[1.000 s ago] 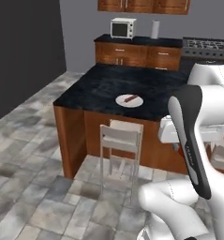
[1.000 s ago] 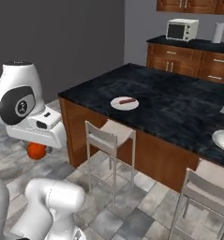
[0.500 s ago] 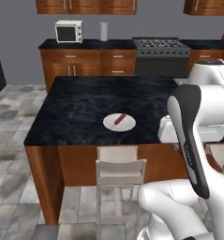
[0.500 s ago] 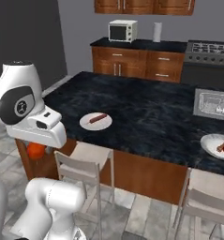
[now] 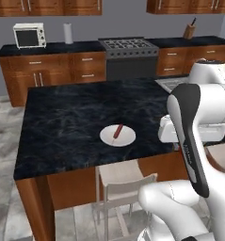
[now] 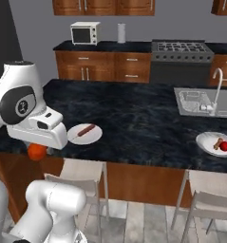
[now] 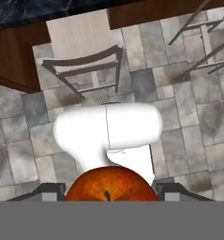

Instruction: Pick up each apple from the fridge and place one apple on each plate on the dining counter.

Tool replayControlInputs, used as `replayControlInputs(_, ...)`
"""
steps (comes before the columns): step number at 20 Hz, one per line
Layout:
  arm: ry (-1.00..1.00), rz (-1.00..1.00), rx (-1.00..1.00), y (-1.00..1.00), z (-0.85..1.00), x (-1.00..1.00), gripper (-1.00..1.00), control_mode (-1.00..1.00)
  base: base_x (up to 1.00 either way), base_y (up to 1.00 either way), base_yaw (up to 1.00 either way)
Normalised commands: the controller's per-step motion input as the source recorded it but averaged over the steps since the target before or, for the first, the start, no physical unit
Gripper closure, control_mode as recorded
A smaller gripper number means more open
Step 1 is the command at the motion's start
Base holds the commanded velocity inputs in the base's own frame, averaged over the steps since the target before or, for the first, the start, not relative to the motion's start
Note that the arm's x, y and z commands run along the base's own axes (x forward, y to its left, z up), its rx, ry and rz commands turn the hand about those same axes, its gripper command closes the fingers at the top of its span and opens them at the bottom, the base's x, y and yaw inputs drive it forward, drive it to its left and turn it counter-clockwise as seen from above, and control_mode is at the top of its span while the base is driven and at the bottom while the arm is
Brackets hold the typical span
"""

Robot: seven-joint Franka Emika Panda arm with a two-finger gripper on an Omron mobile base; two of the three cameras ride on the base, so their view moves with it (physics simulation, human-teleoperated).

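left base: white plate (image 5: 117, 136) with a brown stick on black tabletop (image 5: 76, 122) | right base: orange-red apple (image 6: 37, 151) under the hand, below the tabletop edge; red apple (image 6: 224, 146) on far plate (image 6: 211, 140) | hand: claw (image 7: 108, 191) holds the orange-red apple between its tips, above grey floor tiles (image 7: 188, 140)

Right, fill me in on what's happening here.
The robot's hand holds an orange-red apple low beside the dining counter, above the tiled floor and a stool. On the counter, the plate near the sink already has a red apple next to a brown stick-like item. The other plate carries just a similar brown item, so it has no apple yet.
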Motion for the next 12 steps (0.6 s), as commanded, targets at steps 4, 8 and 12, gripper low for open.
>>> replayControlInputs(4,0.0,0.0,0.0,0.0,0.0,0.0,1.0,1.0,0.16,0.49,-0.2)
replayControlInputs(8,0.0,0.0,0.0,0.0,0.0,0.0,1.0,1.0,0.27,0.42,-0.07)
replayControlInputs(12,0.0,0.0,0.0,0.0,0.0,0.0,1.0,1.0,0.47,0.27,-0.03)
